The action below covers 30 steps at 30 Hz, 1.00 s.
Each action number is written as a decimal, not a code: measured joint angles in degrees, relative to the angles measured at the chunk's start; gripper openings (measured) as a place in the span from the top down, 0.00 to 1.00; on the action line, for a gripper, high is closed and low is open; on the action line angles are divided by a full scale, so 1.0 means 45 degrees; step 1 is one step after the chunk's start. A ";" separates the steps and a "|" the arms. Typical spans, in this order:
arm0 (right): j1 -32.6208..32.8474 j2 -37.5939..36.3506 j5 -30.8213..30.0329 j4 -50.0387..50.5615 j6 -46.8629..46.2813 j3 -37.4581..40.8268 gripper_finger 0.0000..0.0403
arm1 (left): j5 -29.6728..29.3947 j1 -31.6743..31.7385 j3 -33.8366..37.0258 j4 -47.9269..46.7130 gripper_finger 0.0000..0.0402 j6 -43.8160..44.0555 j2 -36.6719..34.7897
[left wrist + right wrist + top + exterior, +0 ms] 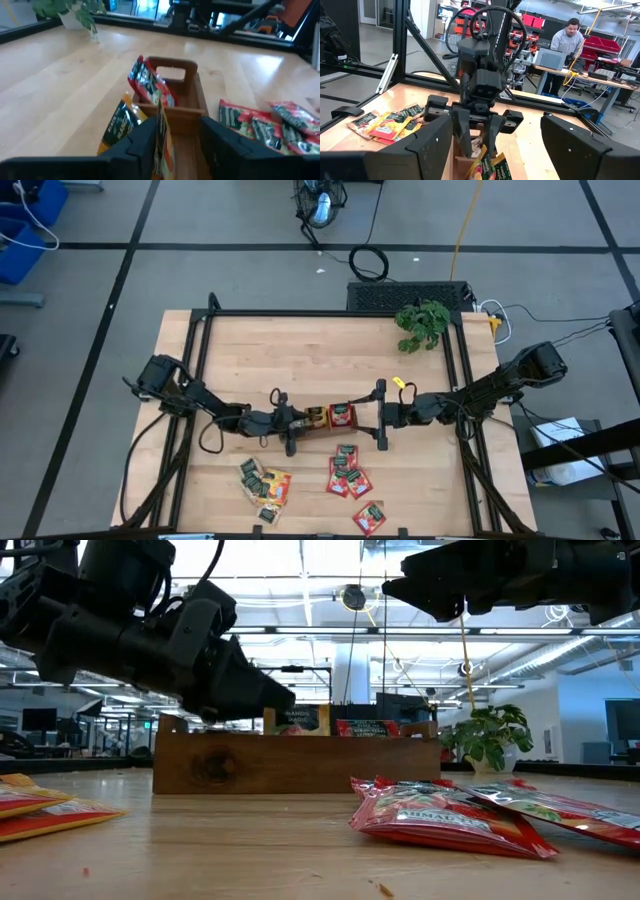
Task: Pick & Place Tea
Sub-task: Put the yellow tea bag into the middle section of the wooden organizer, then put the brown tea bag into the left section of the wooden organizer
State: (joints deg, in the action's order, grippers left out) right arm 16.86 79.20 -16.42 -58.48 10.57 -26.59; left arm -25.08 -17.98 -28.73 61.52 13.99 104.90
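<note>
A pale wooden table (pixel 300 350) fills the middle of the floor, framed by black rails; two dark arms reach in over it from either side and meet near the centre.

The left arm stretches from the table's left edge; its left gripper (pixel 297 420) hangs over the near end of a long brown tray (pixel 325 417); in the left wrist view its two fingers (pixel 142 145) stand apart on either side of an upright orange sachet (pixel 163 142) in the tray's middle compartment; whether they touch it I cannot tell.

The right arm comes from the right edge; its right gripper (pixel 381 415) sits just beyond the tray's far end, jaws spread wide, holding nothing.

A leafy green plant (pixel 423 323) stands near the table's far right corner, well apart from the tray.

The tray lies between the two grippers; a red sachet (pixel 148 85) leans tilted in the next compartment; a dark green sachet (pixel 120 120) leans over the tray's side from the middle compartment.

The remaining tea lies loose on the wood in front of the tray; a red pile (pixel 348 475) lies just below it; a single red packet (pixel 369 517) lies nearer the front edge; a mixed green and orange cluster (pixel 264 485) lies to the left.

Beyond the table, a person (pixel 568 37) sits at a desk.
</note>
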 joint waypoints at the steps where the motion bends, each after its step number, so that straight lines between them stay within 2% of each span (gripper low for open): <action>1: 0.0000 0.0000 0.0000 0.0000 0.0005 0.0000 0.30 | -0.0030 0.0000 0.0000 -0.0018 0.59 -0.0105 -0.0123; 6: -0.0005 0.0000 0.0000 0.0000 0.0005 0.0002 0.30 | -0.0091 -0.0054 0.0005 -0.0218 0.53 -0.0753 -0.1228; 10: -0.0005 0.0000 0.0004 0.0005 0.0000 0.0005 0.30 | -0.0101 -0.0307 -0.0027 -0.0840 0.51 -0.1485 -0.2887; 13: 0.0009 -0.0005 0.0039 0.0005 -0.0083 0.0005 0.30 | -0.0114 -0.0690 -0.0115 -0.2666 0.52 -0.1753 -0.4492; 16: 0.0023 -0.0005 0.0410 0.0004 -0.0190 0.0005 0.30 | -0.0154 -0.1420 -0.0678 -0.6293 0.55 -0.1723 -0.6299; 18: 0.0020 -0.0005 0.1048 0.0009 -0.0185 0.0005 0.30 | -0.0398 -0.2157 -0.1428 -0.9078 0.58 -0.1426 -0.7114; 21: 0.0024 -0.0005 0.1682 0.0003 -0.0180 0.0005 0.30 | -0.1819 -0.3586 -0.2752 -1.3235 0.65 -0.0379 -0.7817; 24: 0.0024 -0.0005 0.1697 0.0020 -0.0215 0.0005 0.30 | -0.2826 -0.5045 -0.3899 -1.6033 0.74 0.0931 -0.7830; 27: 0.0024 -0.0005 0.1709 0.0372 -0.0476 0.0005 0.32 | -0.3051 -0.6302 -0.4354 -1.6880 0.86 0.2025 -0.7525; 30: 0.0033 -0.0005 0.1714 0.0592 -0.1200 0.0005 0.39 | -0.2810 -0.7255 -0.4354 -1.6984 0.97 0.3067 -0.6802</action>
State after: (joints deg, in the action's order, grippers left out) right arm 17.01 79.18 -8.71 -55.81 5.17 -26.57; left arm -37.73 -50.63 -48.32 -14.90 27.79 74.29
